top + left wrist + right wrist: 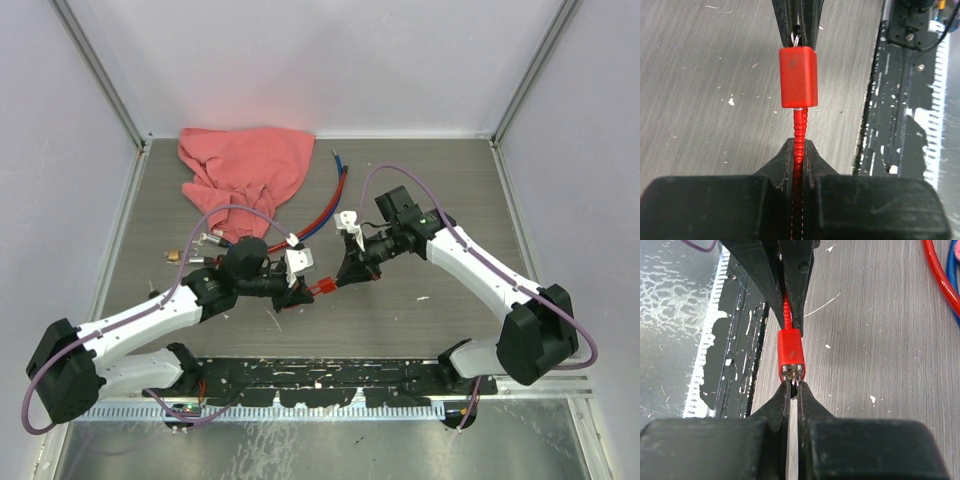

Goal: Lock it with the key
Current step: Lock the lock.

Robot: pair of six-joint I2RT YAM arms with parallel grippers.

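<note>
A small red lock body [322, 290] hangs above the table between my two grippers. My left gripper [799, 150] is shut on the ribbed red cable [799, 125] that leads into the lock body [798, 77]. From the opposite side, my right gripper [794, 388] is shut on a small metal key [796, 384] set in the silver end of the lock body [790, 352]. In the top view, the left gripper [300, 296] and the right gripper [343, 280] face each other near the table's middle. Most of the key is hidden between the fingers.
A pink-red cloth [245, 165] lies crumpled at the back left. Red and blue cables [335, 195] curve behind the grippers. Small metal pieces [195, 250] lie at the left. A black scuffed strip [320, 375] runs along the near edge.
</note>
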